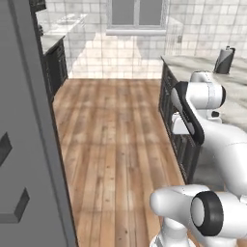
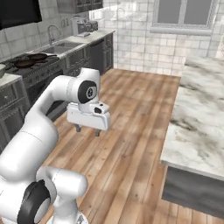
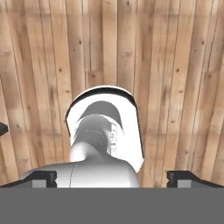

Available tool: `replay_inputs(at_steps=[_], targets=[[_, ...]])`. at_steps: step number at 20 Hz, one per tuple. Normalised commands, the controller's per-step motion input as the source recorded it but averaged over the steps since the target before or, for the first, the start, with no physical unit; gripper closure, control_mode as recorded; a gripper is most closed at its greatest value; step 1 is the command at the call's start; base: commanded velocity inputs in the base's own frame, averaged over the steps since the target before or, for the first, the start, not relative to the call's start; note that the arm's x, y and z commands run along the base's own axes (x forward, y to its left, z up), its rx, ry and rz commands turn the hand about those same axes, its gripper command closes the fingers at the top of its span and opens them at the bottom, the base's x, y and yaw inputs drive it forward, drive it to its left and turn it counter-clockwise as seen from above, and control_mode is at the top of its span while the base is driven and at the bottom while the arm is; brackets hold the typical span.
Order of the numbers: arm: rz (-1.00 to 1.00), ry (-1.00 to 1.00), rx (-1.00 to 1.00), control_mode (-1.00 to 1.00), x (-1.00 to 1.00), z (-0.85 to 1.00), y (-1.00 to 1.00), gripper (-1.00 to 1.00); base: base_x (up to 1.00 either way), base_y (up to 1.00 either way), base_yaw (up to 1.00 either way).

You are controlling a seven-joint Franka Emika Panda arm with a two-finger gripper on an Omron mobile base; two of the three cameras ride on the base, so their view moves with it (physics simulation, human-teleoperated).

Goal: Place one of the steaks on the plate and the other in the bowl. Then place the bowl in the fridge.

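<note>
With the hand (image 2: 87, 131) being carried released and empty over the floor (image 2: 131, 131), no steak is being shown, though one is being judged light, soft and slippery, best pinched across its thick middle.

1. The white arm bends over the wooden floor (image 2: 131, 131).
2. The gripper (image 2: 87, 130) points down with its two small fingers wide apart, holding nothing.
3. A marble counter (image 2: 199, 113) stands at the right.
4. Two black pans (image 2: 30, 60) sit on the stove at the left.
</note>
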Motion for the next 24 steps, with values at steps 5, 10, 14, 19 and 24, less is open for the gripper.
replay_inputs(at_steps=[5, 10, 14, 19, 24], targets=[[0.0, 0.0, 0.0, 1.0, 0.0, 0.0, 0.0, -1.0, 0.91, 0.0, 0.0], [0.0, 0.0, 0.0, 1.0, 0.0, 0.0, 0.0, -1.0, 0.85, 0.0, 0.0], [0.0, 0.0, 0.0, 1.0, 0.0, 0.0, 0.0, -1.0, 0.58, 0.0, 0.0], [0.0, 0.0, 0.0, 1.0, 0.0, 0.0, 0.0, -1.0, 0.33, 0.21, -0.08], [0.0, 0.0, 0.0, 1.0, 0.0, 0.0, 0.0, -1.0, 0.18, 0.48, -0.06]])
